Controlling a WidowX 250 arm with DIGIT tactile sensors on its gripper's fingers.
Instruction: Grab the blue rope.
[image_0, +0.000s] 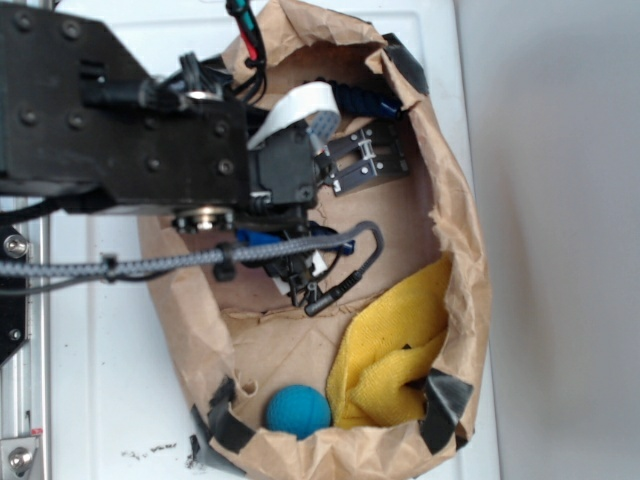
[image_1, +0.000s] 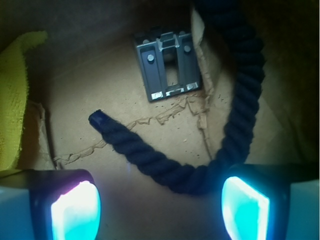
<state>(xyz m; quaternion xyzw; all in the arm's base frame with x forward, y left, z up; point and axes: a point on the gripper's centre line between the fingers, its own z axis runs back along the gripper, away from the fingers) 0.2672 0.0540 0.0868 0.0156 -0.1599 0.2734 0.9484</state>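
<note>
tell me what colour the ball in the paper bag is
Teal-blue. The ball shows best in the exterior view, beside the yellow cloth.

White panelled tabletop (image_0: 100, 380), metal rail (image_0: 20, 360) at left edge, plain grey wall (image_0: 560, 200) on right

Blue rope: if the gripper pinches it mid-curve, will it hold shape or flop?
Probably flops a bit: the blue rope lies bent in a loose curve, so it is pliable, though its thick twist suggests some spring. Its rough strands should grip well. The open gripper straddles the bend, so both ends would likely droop.
</note>
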